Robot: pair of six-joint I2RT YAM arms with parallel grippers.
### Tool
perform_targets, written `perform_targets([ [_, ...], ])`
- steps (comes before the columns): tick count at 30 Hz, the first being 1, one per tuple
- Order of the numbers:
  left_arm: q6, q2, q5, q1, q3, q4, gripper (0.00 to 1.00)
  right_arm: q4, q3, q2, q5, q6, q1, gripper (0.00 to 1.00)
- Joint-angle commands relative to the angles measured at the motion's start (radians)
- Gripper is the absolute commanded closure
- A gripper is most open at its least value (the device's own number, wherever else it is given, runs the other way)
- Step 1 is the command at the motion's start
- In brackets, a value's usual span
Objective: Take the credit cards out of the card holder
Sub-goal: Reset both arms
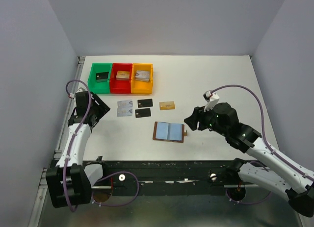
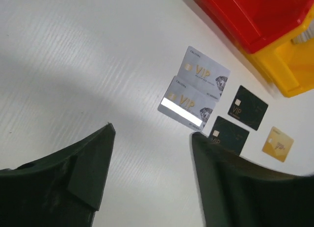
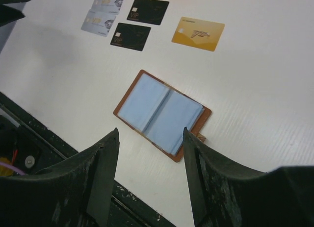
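Five thin flat credit cards [image 1: 145,103]; open leather card holder [image 1: 169,131]

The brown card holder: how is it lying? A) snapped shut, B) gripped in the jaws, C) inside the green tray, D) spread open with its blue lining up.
D: the card holder lies spread open on the table, blue lining up, nothing touching it.

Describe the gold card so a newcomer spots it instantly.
Start at the orange tray, rightmost of three. Five loose cards lie in front of it. The gold card is rightmost, the only one not grey or black.
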Motion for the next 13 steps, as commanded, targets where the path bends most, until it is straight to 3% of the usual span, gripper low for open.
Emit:
perform_targets([
  [1,0.031,-0.165,-0.092,-0.086,-0.010,-0.097,0.04,-0.019,-0.033,-0.061,0.163,0.013,0.003,0.37],
  [7,0.046,-0.346,-0.193,-0.292,-0.031,-0.136,0.01,-0.054,-0.027,-0.135,0.269,0.006,0.004,0.36],
  [13,0.051,-0.352,-0.227,-0.332,-0.016,-0.157,0.01,-0.123,0.043,-0.091,0.311,0.017,0.004,0.35],
])
